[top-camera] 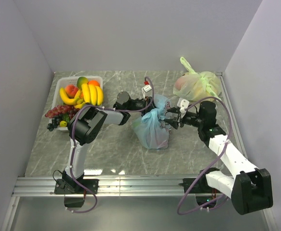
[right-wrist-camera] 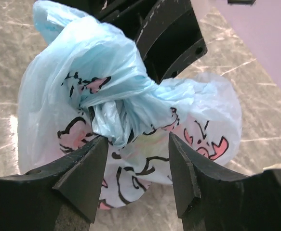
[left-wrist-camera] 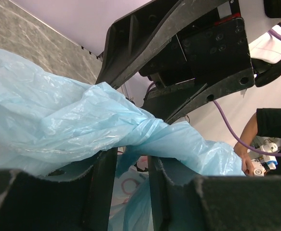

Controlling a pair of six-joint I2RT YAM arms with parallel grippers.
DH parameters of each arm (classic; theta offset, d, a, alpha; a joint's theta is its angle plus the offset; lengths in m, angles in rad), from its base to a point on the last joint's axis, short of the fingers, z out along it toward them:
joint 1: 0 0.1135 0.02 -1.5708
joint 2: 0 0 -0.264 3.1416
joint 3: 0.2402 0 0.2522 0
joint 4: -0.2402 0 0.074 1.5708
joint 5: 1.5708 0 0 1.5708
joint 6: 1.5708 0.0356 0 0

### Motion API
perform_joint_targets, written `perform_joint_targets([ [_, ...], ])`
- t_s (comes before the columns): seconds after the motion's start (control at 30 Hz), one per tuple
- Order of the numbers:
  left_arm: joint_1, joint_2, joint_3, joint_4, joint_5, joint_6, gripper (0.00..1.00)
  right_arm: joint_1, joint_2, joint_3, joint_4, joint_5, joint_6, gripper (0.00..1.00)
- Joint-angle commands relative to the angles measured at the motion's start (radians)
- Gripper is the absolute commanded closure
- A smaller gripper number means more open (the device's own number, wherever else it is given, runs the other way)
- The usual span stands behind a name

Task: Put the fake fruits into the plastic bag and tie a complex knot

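The bag point(top-camera: 152, 131) sat mid-counter with its knot point(right-wrist-camera: 116, 110) on top. The right claw point(right-wrist-camera: 136, 143), in from 3 o'clock, was open and straddling the knot without gripping it. The left claw point(left-wrist-camera: 133, 156), at 11 o'clock, looked part open at the bag. I'd clamp low on the twist, then pull slowly. Spare fruits point(top-camera: 85, 94) sat at 10 o'clock.

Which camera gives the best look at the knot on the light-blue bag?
Right wrist: the knot sits large and centred, just beyond the open right tool. Left wrist shows only a stretched twist of the bag up close; top external shows it tiny and partly hidden.
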Motion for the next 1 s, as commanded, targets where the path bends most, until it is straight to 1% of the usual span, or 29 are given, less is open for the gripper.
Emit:
perform_joint_targets([
  [0.0,0.000,-0.016,-0.007,0.083,0.025,0.010,0.63,0.009,0.026,0.031,0.086,0.001,0.014,0.41],
  [0.1,0.002,-0.016,-0.008,0.084,0.025,0.009,0.63,0.016,0.047,0.049,0.065,-0.016,-0.001,0.45],
  [0.13,0.002,-0.015,-0.007,0.089,0.028,0.006,0.63,0.021,0.049,0.052,0.057,-0.025,-0.009,0.48],
  [0.2,0.005,-0.015,-0.008,0.090,0.028,0.003,0.63,0.027,0.057,0.059,0.025,-0.034,-0.048,0.50],
  [0.37,0.005,-0.012,-0.013,0.109,0.025,-0.009,0.62,0.036,0.063,0.062,0.034,-0.036,-0.045,0.52],
  [0.47,0.005,-0.010,-0.013,0.116,0.025,-0.014,0.62,0.047,0.061,0.062,0.037,-0.040,-0.052,0.57],
  [0.53,0.008,-0.012,-0.013,0.107,0.025,-0.009,0.62,0.050,0.058,0.063,0.033,-0.042,-0.056,0.74],
  [0.57,0.008,-0.013,-0.013,0.102,0.025,-0.003,0.62,0.056,0.063,0.066,-0.002,-0.034,-0.077,0.82],
  [0.6,0.011,-0.018,-0.013,0.093,0.022,0.003,0.62,0.062,0.063,0.072,-0.010,-0.022,-0.078,0.99],
  [0.67,0.013,-0.019,-0.015,0.072,0.019,0.015,0.61,0.062,0.071,0.097,-0.070,-0.011,-0.096,1.00],
  [0.77,0.029,-0.028,-0.022,0.034,0.002,0.030,0.61,0.062,0.064,0.111,-0.115,0.006,-0.101,1.00],
  [0.93,0.074,-0.047,-0.038,-0.012,-0.024,0.052,0.58,0.064,0.020,0.106,-0.153,0.015,-0.102,1.00],
  [0.97,0.079,-0.054,-0.039,-0.029,-0.030,0.079,0.57,0.062,0.011,0.100,-0.158,0.016,-0.099,1.00],
])
